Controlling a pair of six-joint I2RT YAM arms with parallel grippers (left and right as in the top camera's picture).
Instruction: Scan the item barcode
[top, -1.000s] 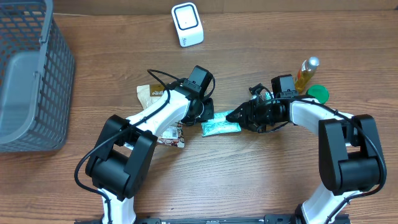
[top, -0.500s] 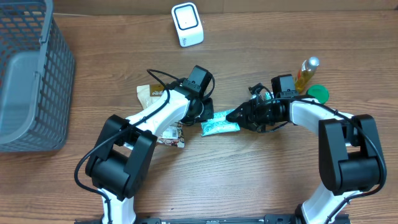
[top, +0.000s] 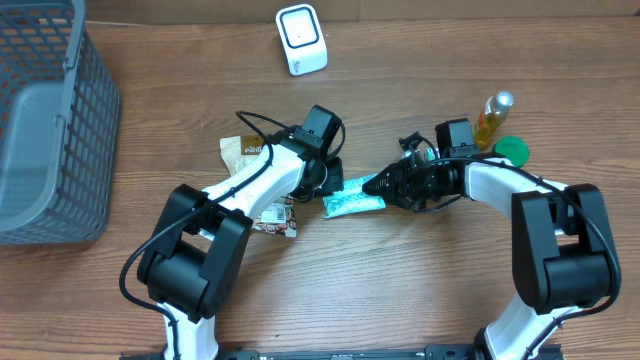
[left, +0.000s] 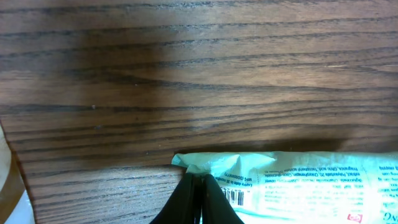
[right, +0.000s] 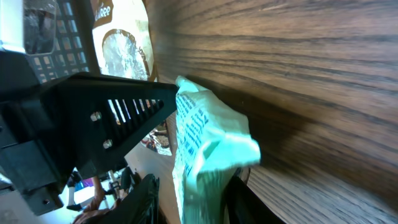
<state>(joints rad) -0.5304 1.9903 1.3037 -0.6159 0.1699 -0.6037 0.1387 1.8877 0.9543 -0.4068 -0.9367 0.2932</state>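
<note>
A teal packet (top: 355, 203) lies on the wooden table between my two grippers. My left gripper (top: 334, 187) is shut on its left end; in the left wrist view the black fingers (left: 189, 196) pinch the crimped edge of the teal packet (left: 298, 183), with a small barcode (left: 233, 196) just beside them. My right gripper (top: 383, 187) is still closing around the other end. The right wrist view shows that end of the teal packet (right: 208, 152) standing up between the two fingers (right: 143, 199), pressed against the right one. The white scanner (top: 301, 38) stands at the table's back.
A grey mesh basket (top: 60, 140) fills the far left. A brown snack pouch (top: 238, 150) and a small wrapper (top: 276, 218) lie beside my left arm. A yellow bottle (top: 492, 117) and a green lid (top: 513, 150) sit behind my right arm.
The right jaws have closed a little around the packet's end. Both arms and the packet stay where they were.
</note>
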